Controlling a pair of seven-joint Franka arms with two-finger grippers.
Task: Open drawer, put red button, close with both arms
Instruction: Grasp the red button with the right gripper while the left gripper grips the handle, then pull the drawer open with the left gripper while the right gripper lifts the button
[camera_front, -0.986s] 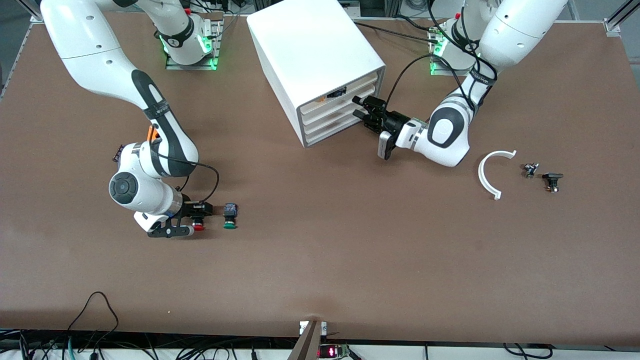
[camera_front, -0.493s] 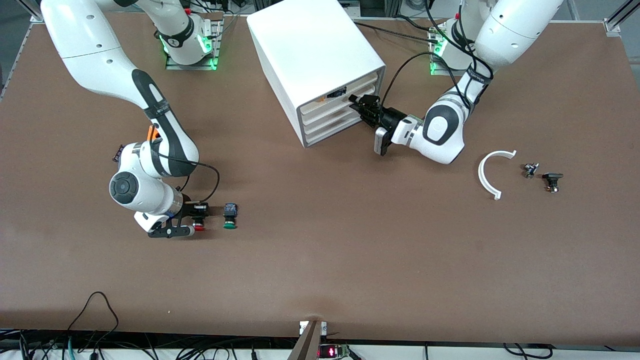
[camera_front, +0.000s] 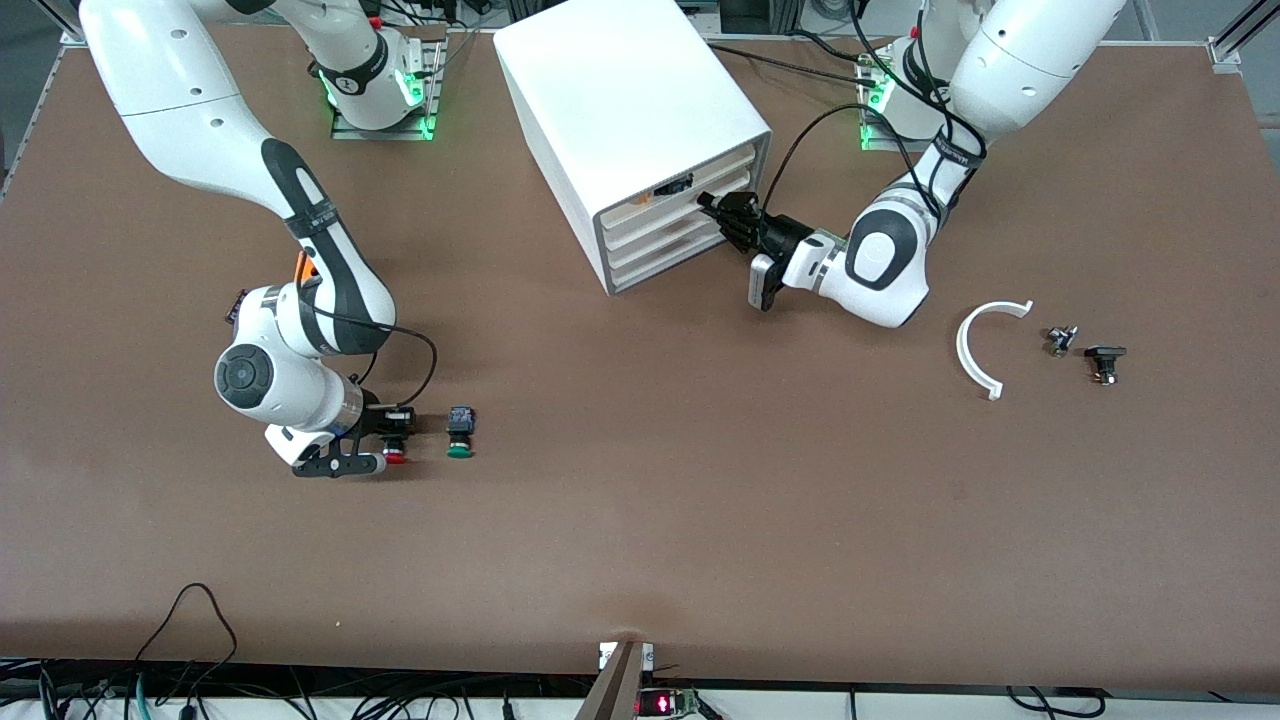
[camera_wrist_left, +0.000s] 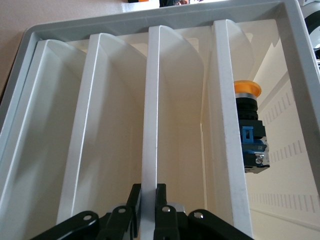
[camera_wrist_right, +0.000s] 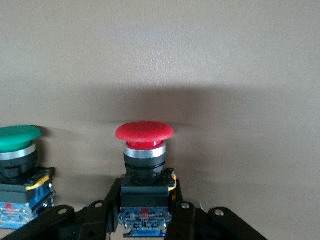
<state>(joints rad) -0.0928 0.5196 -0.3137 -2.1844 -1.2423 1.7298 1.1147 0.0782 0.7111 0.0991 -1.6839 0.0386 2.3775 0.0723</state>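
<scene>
The white cabinet (camera_front: 620, 100) stands at the table's back middle, its four cream drawer fronts stacked. My left gripper (camera_front: 722, 215) is at these fronts, shut on the thin lip of the drawer (camera_wrist_left: 151, 100) second from the top; that gripper shows in the left wrist view (camera_wrist_left: 148, 200) with its fingers pinching the lip. The drawer sits pushed in. The red button (camera_front: 397, 452) stands on the table toward the right arm's end. My right gripper (camera_front: 388, 440) is shut on its black body; the right wrist view shows the red button (camera_wrist_right: 145, 145) between the fingers (camera_wrist_right: 107, 210).
A green button (camera_front: 460, 440) stands beside the red one, also in the right wrist view (camera_wrist_right: 17, 145). An orange-capped button (camera_wrist_left: 248, 130) lies in the cabinet's top slot. A white curved piece (camera_front: 985, 345) and two small dark parts (camera_front: 1060, 340) lie toward the left arm's end.
My left gripper moved in to the cabinet front and closed on the drawer's lip. My right gripper's fingers closed in on the red button's body.
</scene>
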